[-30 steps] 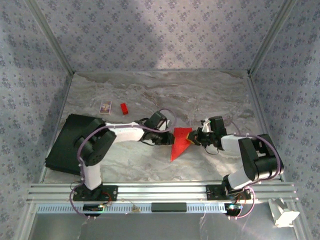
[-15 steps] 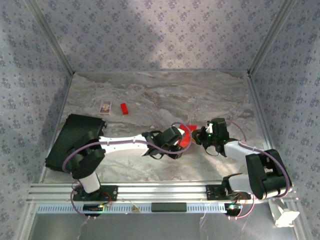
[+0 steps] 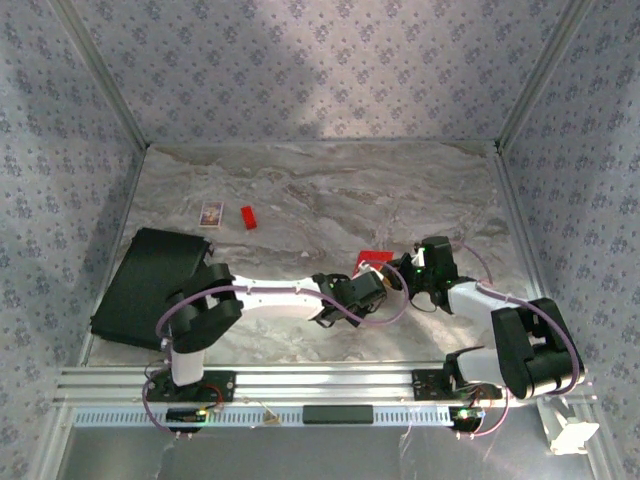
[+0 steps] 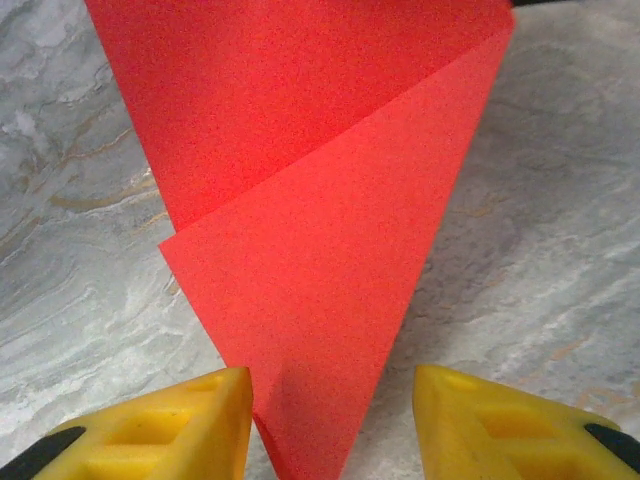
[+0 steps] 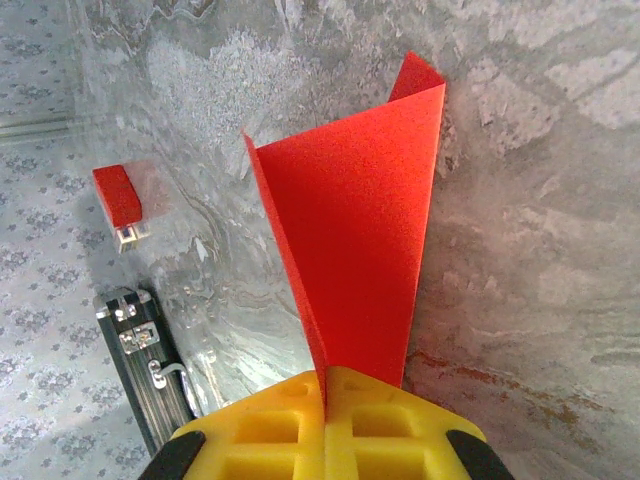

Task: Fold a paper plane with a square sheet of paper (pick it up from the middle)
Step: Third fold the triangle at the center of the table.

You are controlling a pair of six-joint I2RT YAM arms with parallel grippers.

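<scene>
The sheet (image 3: 373, 258) is held up off the tabletop (image 3: 300, 190), well apart from the block (image 3: 248, 217), off toward the right arm's side and nearer the arm bases than the block is. It is already creased into a narrow wedge, one flap lapping over another.

The right pincer (image 5: 325, 385) is pinching fully closed on the sheet's narrow end, the end farther from the block, so the paper is fanning out from that grip toward the block's side. The left pincer (image 4: 330, 390) is standing about half open and straddling the sheet's pointed tip, gripping nothing. One finger is sitting just beside the paper's edge, and I cannot tell whether it is touching.

The sheet is looking very light and thin. It is likely limp wherever it is single-ply and stiffer along the folds. It probably slides easily on the smooth stone and would crumple or tear under a hard squeeze or a sideways tug. The safest hold is probably on the doubled layers along the centre crease, near the middle of its length, with a gentle pinch. A loose corner or the bare tip would likely bend away.
</scene>
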